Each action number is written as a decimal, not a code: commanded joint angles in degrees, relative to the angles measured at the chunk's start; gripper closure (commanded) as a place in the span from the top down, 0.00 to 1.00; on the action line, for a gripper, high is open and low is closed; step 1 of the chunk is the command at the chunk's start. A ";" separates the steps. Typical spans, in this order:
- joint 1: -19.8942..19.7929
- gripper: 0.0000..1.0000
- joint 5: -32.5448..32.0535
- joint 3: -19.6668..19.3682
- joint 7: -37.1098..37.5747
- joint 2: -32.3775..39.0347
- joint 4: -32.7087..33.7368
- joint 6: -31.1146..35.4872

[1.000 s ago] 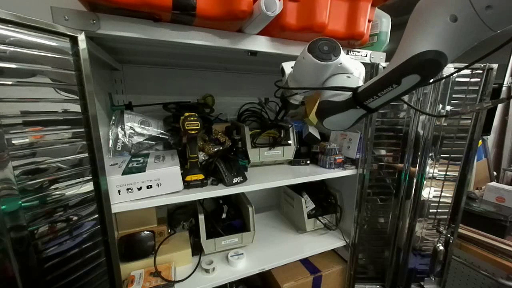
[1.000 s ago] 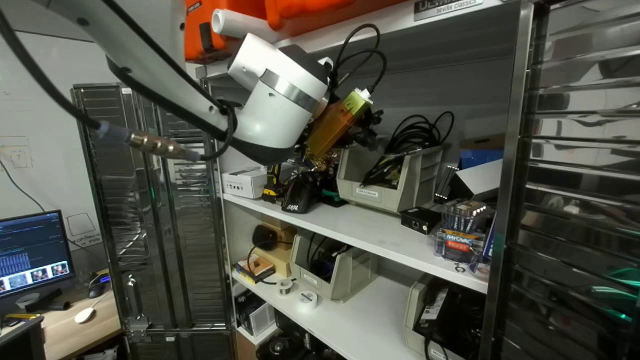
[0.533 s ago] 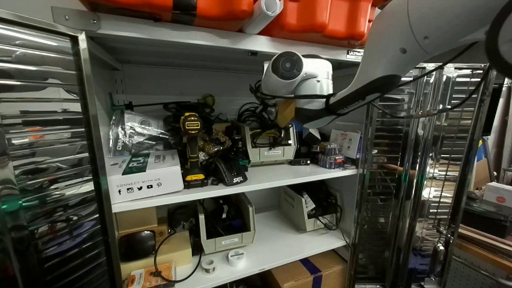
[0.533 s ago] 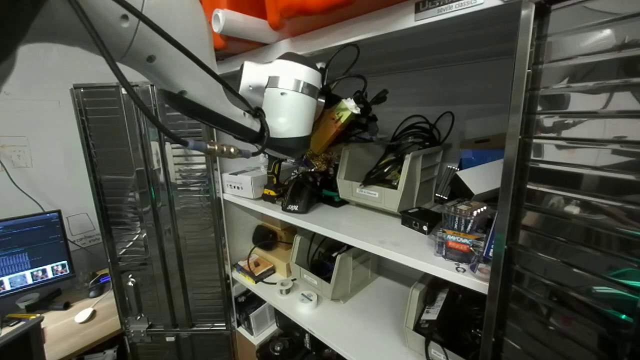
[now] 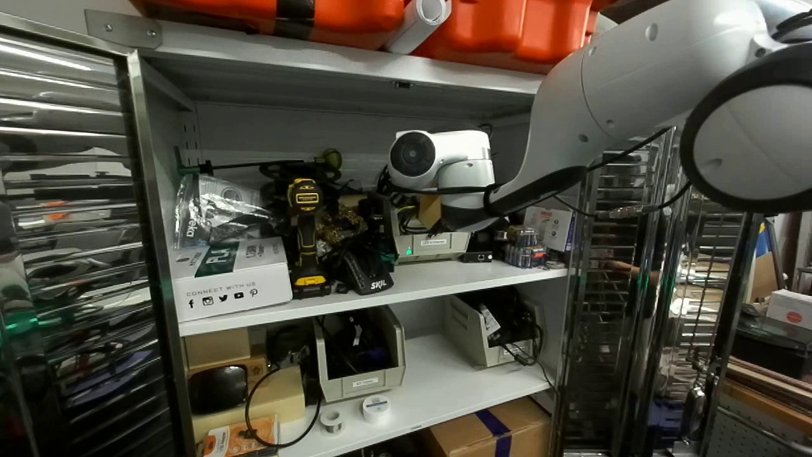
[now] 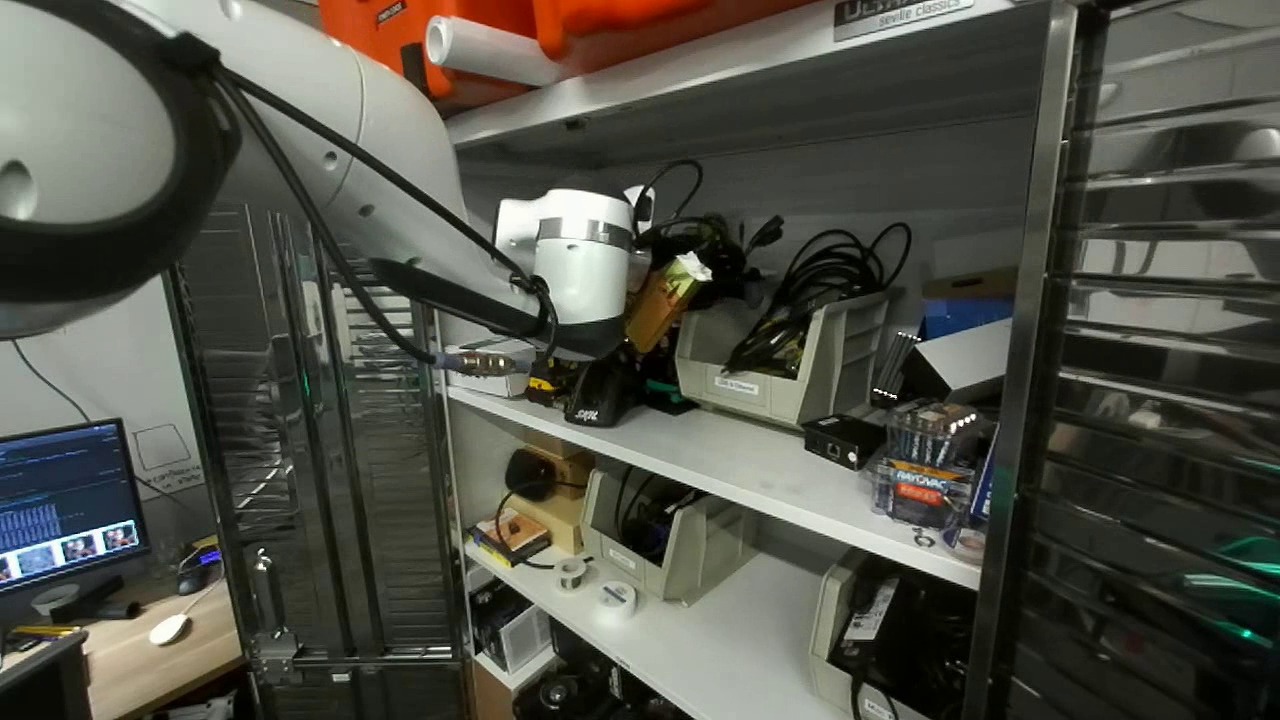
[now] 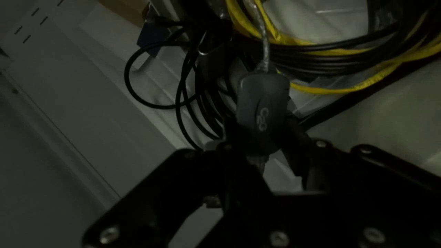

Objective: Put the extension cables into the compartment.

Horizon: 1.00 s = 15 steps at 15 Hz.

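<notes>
The extension cables, thin black cords in loose coils [image 6: 845,262], stand up out of a grey bin [image 6: 845,350] on the upper shelf. Black loops [image 7: 203,103] and yellow cords show beyond the gripper in the wrist view. The compartment is the upper bay, with a pale back wall [image 5: 285,130] and white shelf board [image 5: 438,278]. My gripper [image 6: 738,262] is inside this bay, over the bin's rear left. In the wrist view its dark fingers [image 7: 260,137] are shut on a grey C2G adapter [image 7: 263,98] with a clear cord. The fingertips are hard to see.
A yellow-and-black drill [image 5: 304,247], a SKIL charger [image 5: 368,273] and a white box [image 5: 231,282] stand beside the bin. A black device [image 6: 842,440] and batteries [image 6: 922,470] lie on its other side. More bins [image 5: 361,381] stand below.
The arm has come down and further into the upper bay, and the gripper has lowered toward the bin. The bin and the things on the shelves have not moved.
</notes>
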 commanded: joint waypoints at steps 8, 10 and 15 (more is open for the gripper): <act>-2.14 1.00 7.59 1.66 -7.73 1.52 7.40 -3.34; -2.53 1.00 10.46 3.12 -11.20 -0.44 5.80 -2.79; -6.58 1.00 25.63 12.42 -27.68 -8.72 -5.22 -1.30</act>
